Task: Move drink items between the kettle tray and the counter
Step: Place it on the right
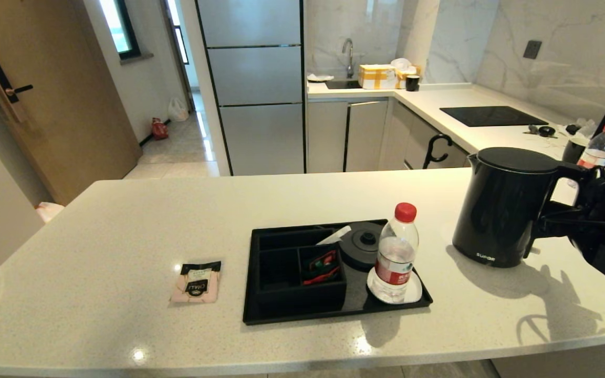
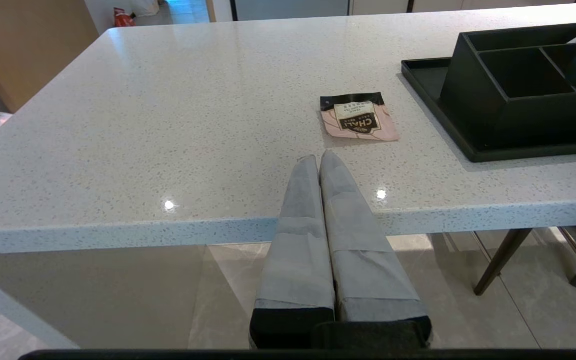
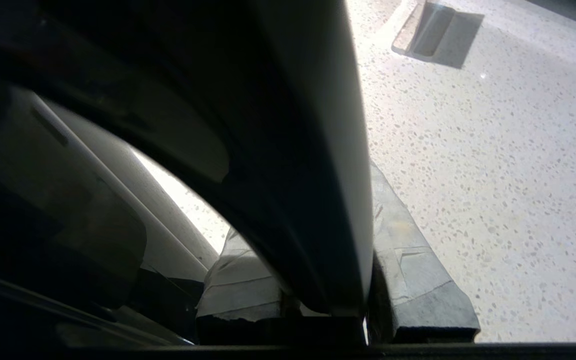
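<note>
The black kettle (image 1: 502,210) is held just above the counter (image 1: 124,220), to the right of the kettle tray (image 1: 334,312). My right gripper (image 1: 557,220) is shut on the kettle's loop handle (image 3: 293,175), with a taped finger (image 3: 408,250) on each side of it. The tray's round base (image 1: 364,244) is bare. The pink sachet (image 1: 196,282) lies flat on the counter left of the tray. My left gripper (image 2: 319,157) is shut and empty, held at the counter's near edge (image 2: 118,232), short of the sachet (image 2: 359,117).
A red-capped water bottle (image 1: 397,252) stands on the white coaster (image 1: 415,294) in the tray. Red packets (image 1: 322,265) fill one compartment. A second bottle (image 1: 599,147) stands at the far right behind the kettle. Chair legs (image 2: 498,260) show under the counter.
</note>
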